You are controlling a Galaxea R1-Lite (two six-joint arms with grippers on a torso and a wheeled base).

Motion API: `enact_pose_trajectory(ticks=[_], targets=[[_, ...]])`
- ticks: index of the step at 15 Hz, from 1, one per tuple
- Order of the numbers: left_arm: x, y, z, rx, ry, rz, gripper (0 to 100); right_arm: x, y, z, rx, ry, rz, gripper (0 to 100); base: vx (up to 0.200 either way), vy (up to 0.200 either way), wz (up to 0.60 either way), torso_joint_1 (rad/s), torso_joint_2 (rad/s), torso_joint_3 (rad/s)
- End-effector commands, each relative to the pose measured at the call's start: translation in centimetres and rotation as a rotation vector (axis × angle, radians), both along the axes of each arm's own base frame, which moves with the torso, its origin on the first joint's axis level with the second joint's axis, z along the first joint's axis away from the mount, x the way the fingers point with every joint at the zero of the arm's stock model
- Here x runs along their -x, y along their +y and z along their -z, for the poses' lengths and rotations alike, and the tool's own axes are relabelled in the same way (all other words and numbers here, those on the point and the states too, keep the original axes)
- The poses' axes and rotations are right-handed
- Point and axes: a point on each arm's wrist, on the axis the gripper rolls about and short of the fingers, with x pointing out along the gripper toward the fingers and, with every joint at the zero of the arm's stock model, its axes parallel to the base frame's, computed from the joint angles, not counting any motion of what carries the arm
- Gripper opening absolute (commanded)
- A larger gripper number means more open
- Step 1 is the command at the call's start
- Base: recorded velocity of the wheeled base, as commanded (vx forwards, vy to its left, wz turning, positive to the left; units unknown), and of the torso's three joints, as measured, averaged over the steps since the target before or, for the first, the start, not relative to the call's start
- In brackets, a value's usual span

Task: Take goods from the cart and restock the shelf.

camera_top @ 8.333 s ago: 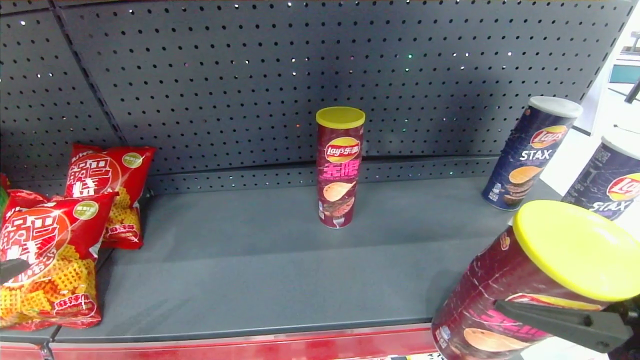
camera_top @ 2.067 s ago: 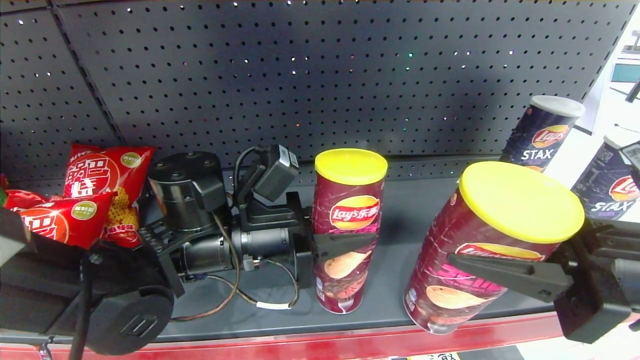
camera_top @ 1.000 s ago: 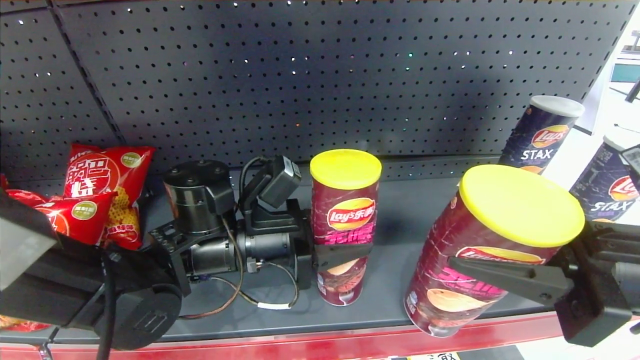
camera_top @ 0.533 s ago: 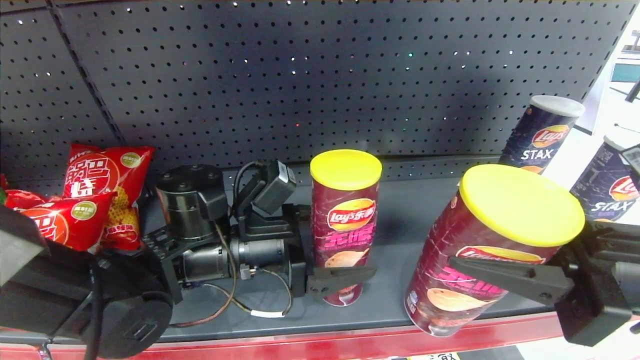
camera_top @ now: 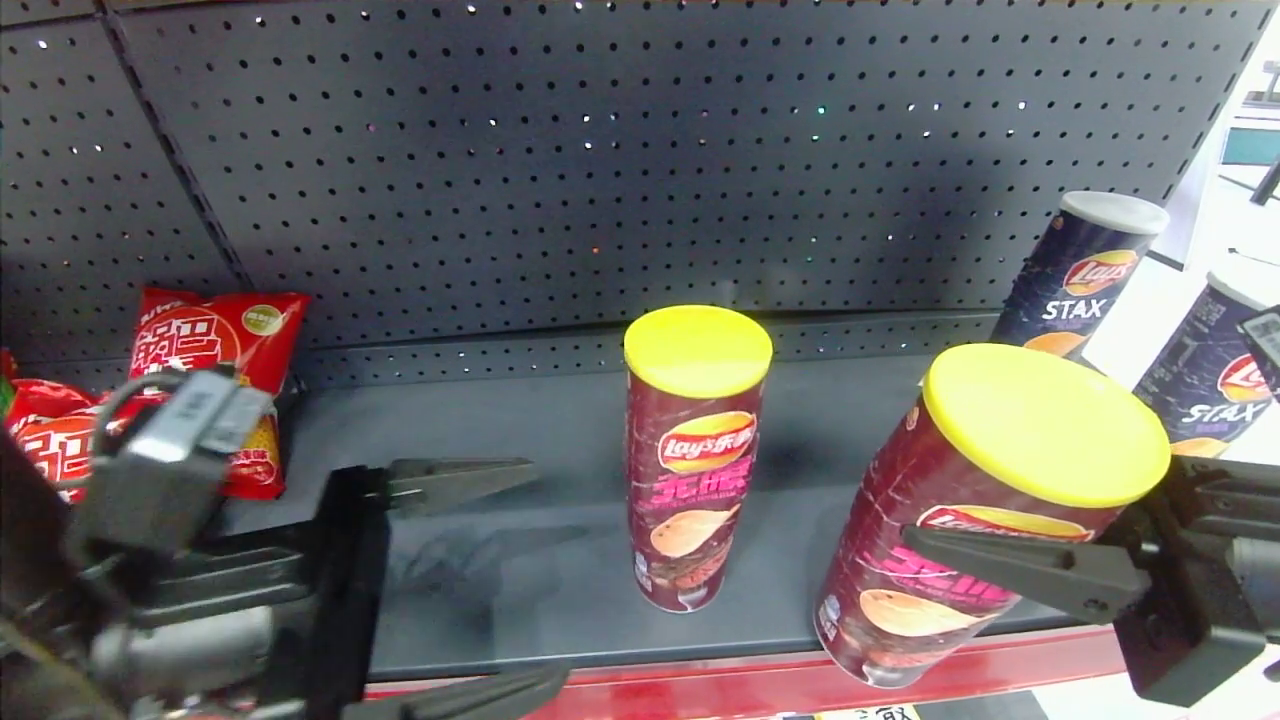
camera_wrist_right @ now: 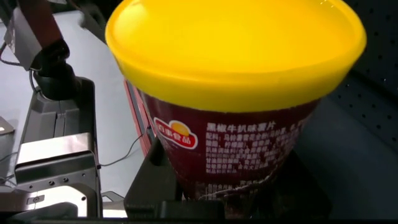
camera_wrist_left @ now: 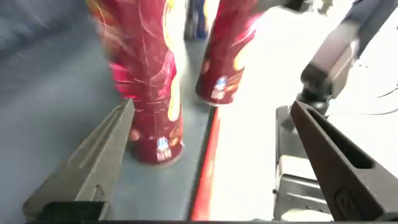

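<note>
Far left of the shelf (camera_top: 500, 560): red snack bags (camera_top: 215, 340) leaning by the pegboard back (camera_top: 600, 150).

Left claw (camera_top: 545, 575): released, fingers spread wide, nothing between them. It sits low over the front of the shelf, left of the standing can and clear of it.

Mid shelf: standing can (camera_top: 693, 460), maroon with a yellow lid, upright on the grey deck and towards the front.

Right of it: second maroon can (camera_top: 1040, 420), same yellow lid, tilted, with its base at the red front lip (camera_top: 750, 680). Cannot tell whether the base touches. Right claw (camera_top: 960, 520) is clenched on this can at mid-body, one finger across the label.

Far right: two blue cans (camera_top: 1075, 270), (camera_top: 1210, 370), grey lids.
</note>
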Motion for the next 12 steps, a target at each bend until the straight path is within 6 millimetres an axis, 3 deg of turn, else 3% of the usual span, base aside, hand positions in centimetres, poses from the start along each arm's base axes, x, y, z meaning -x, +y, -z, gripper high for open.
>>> enact_pose_trajectory(ticks=[1, 2, 5, 6, 8, 10, 12], targets=[[8.9, 6.4, -0.8, 0.131, -0.181, -0.148, 100, 0.0, -0.2, -0.1, -0.003, -0.005, 0.011, 0, 0.000, 0.000, 0.00, 0.000, 0.00, 0.000], [12.1, 8.0, 0.5, 0.125, -0.204, -0.249, 100, -0.2, -0.3, -0.3, -0.007, -0.010, 0.015, 0, 0.000, 0.000, 0.00, 0.000, 0.00, 0.000], [16.8, 9.2, 4.4, 0.095, -0.142, -0.427, 100, -0.3, -0.6, -0.1, -0.005, -0.005, 0.038, 0, 0.000, 0.000, 0.00, 0.000, 0.00, 0.000], [17.5, 9.3, 5.7, 0.086, -0.131, -0.485, 100, -0.5, -0.8, -0.2, -0.006, -0.006, 0.049, 0, 0.000, 0.000, 0.00, 0.000, 0.00, 0.000], [17.4, 9.5, 5.2, 0.111, -0.181, -0.560, 100, -0.2, -1.1, -0.6, -0.017, -0.021, 0.057, 0, 0.000, 0.000, 0.00, 0.000, 0.00, 0.000], [16.7, 9.6, 6.8, 0.109, -0.130, -0.657, 100, 0.2, -1.3, -0.6, -0.028, -0.012, 0.060, 0, 0.000, 0.000, 0.00, 0.000, 0.00, 0.000], [16.0, 10.0, 8.7, 0.077, -0.006, -0.900, 100, 0.2, -1.6, -0.7, -0.032, -0.017, 0.072, 0, 0.000, 0.000, 0.00, 0.000, 0.00, 0.000]])
